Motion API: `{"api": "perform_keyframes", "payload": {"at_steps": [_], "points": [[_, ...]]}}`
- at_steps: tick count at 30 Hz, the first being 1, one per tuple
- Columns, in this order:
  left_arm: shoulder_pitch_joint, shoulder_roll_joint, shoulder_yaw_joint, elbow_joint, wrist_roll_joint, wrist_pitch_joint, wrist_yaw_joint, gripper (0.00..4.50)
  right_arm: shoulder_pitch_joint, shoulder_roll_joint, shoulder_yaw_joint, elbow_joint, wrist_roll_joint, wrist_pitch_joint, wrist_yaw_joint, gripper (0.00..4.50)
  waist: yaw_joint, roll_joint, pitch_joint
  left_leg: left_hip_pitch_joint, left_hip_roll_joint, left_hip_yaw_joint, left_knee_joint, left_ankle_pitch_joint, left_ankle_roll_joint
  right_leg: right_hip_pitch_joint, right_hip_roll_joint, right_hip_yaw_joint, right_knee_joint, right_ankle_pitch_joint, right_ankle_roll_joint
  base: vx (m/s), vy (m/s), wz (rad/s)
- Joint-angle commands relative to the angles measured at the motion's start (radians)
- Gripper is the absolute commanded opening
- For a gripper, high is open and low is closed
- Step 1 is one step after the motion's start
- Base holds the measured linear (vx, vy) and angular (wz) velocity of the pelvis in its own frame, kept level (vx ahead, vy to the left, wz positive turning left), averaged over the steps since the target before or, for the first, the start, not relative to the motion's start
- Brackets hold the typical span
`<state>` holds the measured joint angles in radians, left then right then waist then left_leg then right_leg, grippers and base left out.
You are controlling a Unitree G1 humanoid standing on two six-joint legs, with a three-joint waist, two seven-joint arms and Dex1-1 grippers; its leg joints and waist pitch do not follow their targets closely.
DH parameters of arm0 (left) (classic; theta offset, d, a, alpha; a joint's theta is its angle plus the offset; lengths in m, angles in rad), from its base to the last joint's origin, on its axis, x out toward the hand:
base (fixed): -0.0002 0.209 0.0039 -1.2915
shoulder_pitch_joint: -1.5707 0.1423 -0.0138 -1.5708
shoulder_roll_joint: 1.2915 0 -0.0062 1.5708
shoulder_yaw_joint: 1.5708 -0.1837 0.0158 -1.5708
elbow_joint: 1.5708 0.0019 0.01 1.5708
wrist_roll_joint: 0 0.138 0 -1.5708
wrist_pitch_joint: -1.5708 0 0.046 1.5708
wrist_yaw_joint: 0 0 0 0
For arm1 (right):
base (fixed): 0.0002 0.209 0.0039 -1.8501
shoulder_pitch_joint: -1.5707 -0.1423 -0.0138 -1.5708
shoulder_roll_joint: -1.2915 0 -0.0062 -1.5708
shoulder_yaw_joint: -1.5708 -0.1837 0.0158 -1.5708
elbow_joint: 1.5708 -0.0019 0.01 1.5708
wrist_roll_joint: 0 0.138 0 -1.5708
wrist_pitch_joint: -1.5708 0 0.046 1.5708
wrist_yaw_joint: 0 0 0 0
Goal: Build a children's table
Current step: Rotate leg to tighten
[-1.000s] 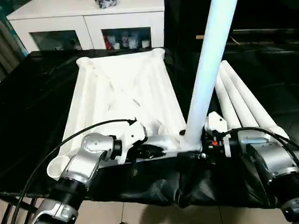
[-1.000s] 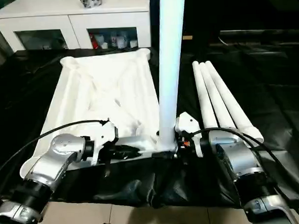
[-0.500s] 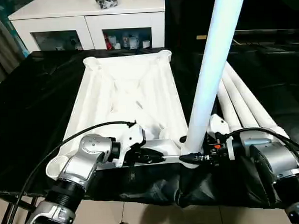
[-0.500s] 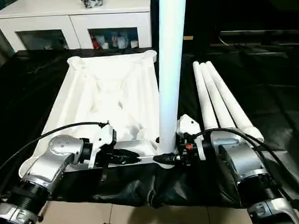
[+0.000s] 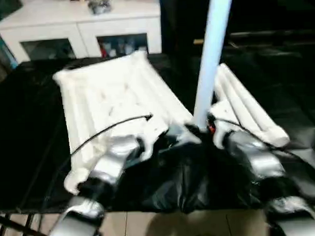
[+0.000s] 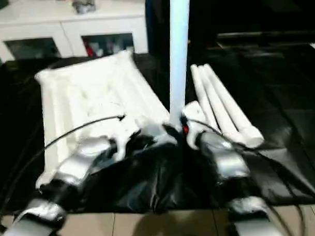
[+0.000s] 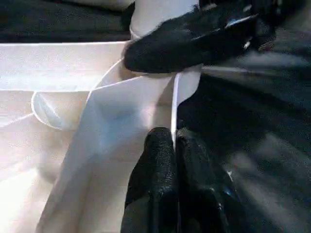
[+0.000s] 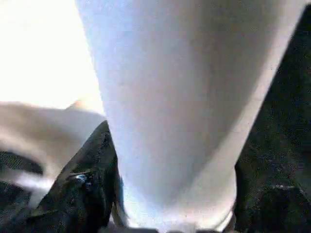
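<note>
The white tabletop (image 5: 110, 94) lies ribbed side up on the black cloth. One white leg (image 5: 209, 54) stands upright at its near right corner socket. My right gripper (image 5: 200, 131) is shut on the foot of this leg (image 8: 170, 97), with a black finger (image 8: 90, 179) on each side. My left gripper (image 7: 173, 138) is shut on the thin rim of the tabletop (image 7: 73, 145), right beside that corner. The left wrist view also catches the right gripper (image 7: 194, 39) against the leg's base. Three more legs (image 5: 245, 107) lie side by side to the right.
A white cabinet (image 5: 82, 27) with glass doors stands behind the table. Black cloth (image 5: 180, 179) covers the table and bunches up at the near edge between my forearms. Pale floor tiles (image 5: 166, 226) show below the edge.
The whole picture has shifted and blurred, so the camera moved. Against the lying legs, the tabletop's far end now points more to the left. Both grips are as before.
</note>
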<state>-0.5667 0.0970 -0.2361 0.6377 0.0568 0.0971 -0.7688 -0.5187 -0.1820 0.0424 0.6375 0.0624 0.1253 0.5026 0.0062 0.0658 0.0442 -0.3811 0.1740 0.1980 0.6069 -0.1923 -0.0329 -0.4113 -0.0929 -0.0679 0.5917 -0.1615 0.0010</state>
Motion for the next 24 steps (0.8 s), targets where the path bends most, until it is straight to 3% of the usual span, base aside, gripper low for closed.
{"api": "perform_keyframes", "payload": {"at_steps": [1, 2, 4, 6, 8, 11, 13, 18, 19, 24], "points": [[-0.064, -0.099, -0.006, 0.020, -0.011, -0.055, 0.100, 0.00, -0.014, 0.142, 0.061, 0.099, -0.034, -0.004, -0.098, 2.70, -0.001, -0.020, -0.054, 0.018, 0.041, -0.033, -0.077, -0.325, 0.032, 0.032, -0.056, 0.029, -0.110, -0.557, -0.128, 0.000, 0.000, 0.00], [-0.065, -0.100, -0.006, 0.022, -0.011, -0.056, 0.102, 0.00, -0.015, 0.145, 0.059, 0.101, -0.034, -0.007, -0.101, 2.70, -0.010, -0.020, -0.052, 0.018, 0.039, -0.034, -0.078, -0.340, 0.027, 0.030, -0.055, 0.026, -0.111, -0.568, -0.128, 0.000, 0.000, 0.00], [-0.066, -0.106, -0.013, 0.029, 0.001, -0.072, 0.099, 0.00, -0.029, 0.170, 0.032, 0.116, -0.016, -0.021, -0.114, 3.26, -0.006, -0.018, -0.057, 0.020, 0.042, -0.036, -0.080, -0.338, 0.032, 0.035, -0.057, 0.026, -0.111, -0.542, -0.131, 0.000, 0.000, 0.00], [-0.063, -0.105, -0.018, 0.032, 0.008, -0.087, 0.090, 0.00, -0.040, 0.184, 0.013, 0.127, 0.000, -0.025, -0.114, 3.42, -0.006, -0.016, -0.060, 0.014, 0.045, -0.036, -0.084, -0.322, 0.045, 0.041, -0.057, 0.028, -0.105, -0.482, -0.147, 0.000, 0.000, 0.00], [-0.056, -0.099, -0.018, 0.026, 0.001, -0.096, 0.068, 0.00, -0.041, 0.179, 0.019, 0.124, 0.001, -0.032, -0.086, 3.62, -0.004, -0.015, -0.062, 0.013, 0.049, -0.034, -0.086, -0.299, 0.054, 0.044, -0.056, 0.030, -0.097, -0.399, -0.178, 0.000, 0.000, 0.00], [-0.048, -0.087, -0.018, 0.014, -0.008, -0.100, 0.040, 0.00, -0.033, 0.158, 0.036, 0.106, -0.011, -0.048, -0.060, 3.89, -0.001, -0.019, -0.063, 0.011, 0.047, -0.029, -0.083, -0.281, 0.068, 0.047, -0.059, 0.033, -0.092, -0.362, -0.202, 0.000, 0.000, 0.00], [-0.032, -0.053, -0.017, -0.011, -0.029, -0.114, -0.031, 0.00, -0.011, 0.092, 0.069, 0.060, -0.036, -0.093, 0.022, 3.89, 0.001, -0.020, -0.063, 0.012, 0.047, -0.028, -0.081, -0.273, 0.074, 0.047, -0.060, 0.033, -0.093, -0.366, -0.203, 0.000, 0.000, 0.00], [-0.012, -0.017, -0.016, -0.046, -0.053, -0.120, -0.109, 0.00, -0.003, 0.029, 0.065, 0.051, -0.032, -0.110, 0.125, 3.89, 0.005, -0.018, -0.064, 0.013, 0.050, -0.025, -0.078, -0.256, 0.092, 0.048, -0.059, 0.035, -0.091, -0.341, -0.218, 0.000, 0.000, 0.00], [0.008, 0.016, -0.018, -0.089, -0.081, -0.113, -0.188, 0.00, 0.000, -0.023, 0.066, 0.040, -0.021, -0.119, 0.220, 3.89, 0.007, -0.015, -0.065, 0.012, 0.052, -0.026, -0.078, -0.245, 0.095, 0.051, -0.059, 0.033, -0.086, -0.320, -0.229, 0.000, 0.000, 0.00], [0.026, 0.058, -0.014, -0.125, -0.110, -0.109, -0.273, 0.00, 0.017, -0.094, 0.089, -0.010, 0.007, -0.108, 0.382, 3.89, 0.021, -0.012, -0.068, 0.010, 0.056, -0.022, -0.075, -0.196, 0.124, 0.054, -0.054, 0.031, -0.074, -0.239, -0.250, 0.000, 0.000, 0.00]]}}
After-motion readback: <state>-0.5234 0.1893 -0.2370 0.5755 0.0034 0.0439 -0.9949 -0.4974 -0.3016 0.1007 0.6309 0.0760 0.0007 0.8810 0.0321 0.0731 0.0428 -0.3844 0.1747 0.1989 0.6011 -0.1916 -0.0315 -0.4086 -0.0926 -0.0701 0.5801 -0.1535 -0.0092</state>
